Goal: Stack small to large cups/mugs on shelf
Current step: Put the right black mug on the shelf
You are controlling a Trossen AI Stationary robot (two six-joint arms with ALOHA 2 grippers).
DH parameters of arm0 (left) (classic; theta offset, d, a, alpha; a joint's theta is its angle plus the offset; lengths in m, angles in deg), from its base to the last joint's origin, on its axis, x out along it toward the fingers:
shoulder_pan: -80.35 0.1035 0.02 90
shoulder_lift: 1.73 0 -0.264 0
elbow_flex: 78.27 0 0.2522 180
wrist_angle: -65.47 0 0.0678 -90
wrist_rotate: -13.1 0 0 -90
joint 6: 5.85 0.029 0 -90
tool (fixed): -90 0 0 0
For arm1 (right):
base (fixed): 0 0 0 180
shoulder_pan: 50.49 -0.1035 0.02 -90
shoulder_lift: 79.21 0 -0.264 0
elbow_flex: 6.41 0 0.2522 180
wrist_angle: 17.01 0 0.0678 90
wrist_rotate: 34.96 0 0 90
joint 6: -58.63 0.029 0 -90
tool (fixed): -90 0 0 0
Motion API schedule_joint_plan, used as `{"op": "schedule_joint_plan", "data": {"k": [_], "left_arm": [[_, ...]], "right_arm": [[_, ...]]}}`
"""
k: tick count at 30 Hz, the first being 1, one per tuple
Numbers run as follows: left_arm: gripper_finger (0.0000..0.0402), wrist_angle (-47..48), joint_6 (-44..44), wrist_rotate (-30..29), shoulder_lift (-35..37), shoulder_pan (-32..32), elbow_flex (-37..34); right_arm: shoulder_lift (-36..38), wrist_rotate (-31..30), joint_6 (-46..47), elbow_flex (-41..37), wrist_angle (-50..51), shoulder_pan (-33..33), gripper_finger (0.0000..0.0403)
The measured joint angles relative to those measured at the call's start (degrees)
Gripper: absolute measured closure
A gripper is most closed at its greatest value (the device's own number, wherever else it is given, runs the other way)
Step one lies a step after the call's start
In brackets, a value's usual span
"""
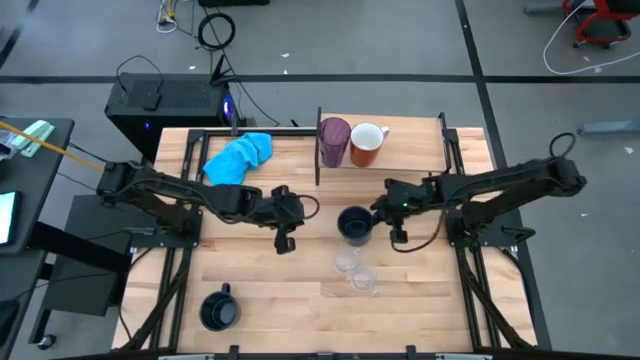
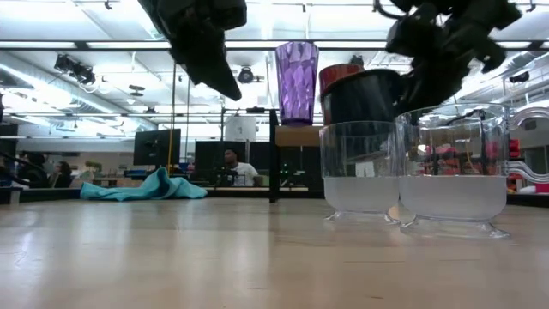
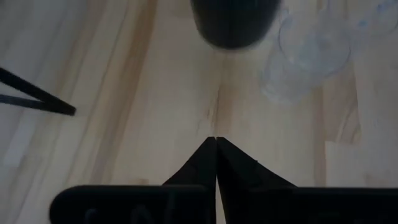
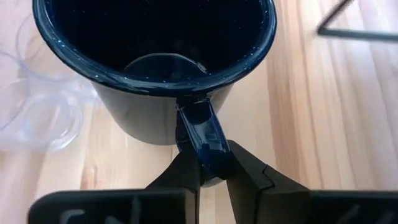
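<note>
Far left and near the front edge of the worktop [image 1: 300,310], a black mug [image 1: 218,309] stands alone, well clear of everything else. Up toward the back, a blue cloth [image 1: 240,157] lies crumpled just left of the shelf's dark upright panel [image 1: 319,148]. My left gripper [image 1: 284,240] hangs over bare wood around mid-worktop, fingers pressed fully together and holding nothing; past them the wrist camera shows only planks, with a dark mug bottom and a clear cup farther off. Moving right, the purple tumbler [image 1: 334,141] stands upright on the shelf [image 1: 420,140] right beside that panel, and the orange mug [image 1: 367,144] sits just beside it, the two very close or touching, I can't say which. In front of the shelf, near the middle, is the second black mug [image 4: 155,68], upright with its mouth up, and my right gripper [image 4: 208,163] is clamped on its handle [image 4: 202,134], one finger on each side of the loop. In the low view that mug appears lifted off the wood, behind the clear cups. Those two small clear cups [image 1: 355,271] stand just in front of it, side by side, upright on the worktop. My right arm reaches in from the right edge.
</note>
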Motion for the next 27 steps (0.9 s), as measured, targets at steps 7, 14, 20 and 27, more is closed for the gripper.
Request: {"op": "schedule_joint_plan", "data": {"k": [7, 14, 20, 27], "left_arm": [[0.038, -7.19, 5.65, -0.03, -3.24, -1.35, 0.0], [0.0391, -7.53, 10.16, -0.09, -3.43, -0.75, 0.0], [0.0385, -7.81, 11.56, -0.05, -4.22, -0.75, -0.05], [0.0379, -11.38, 11.23, -0.04, -3.35, -0.75, -3.29]], "right_arm": [[6.41, -0.98, 3.75, 1.8, 8.01, 0.38, 0.0349], [8.28, -4.05, 5.43, 7.31, 21.96, 0.38, 0.0349], [9.12, -7.73, 6.09, 12.88, 28.57, 0.38, 0.0348], [9.36, -7.58, 8.15, 17.42, 37.06, 0.38, 0.0348]]}}
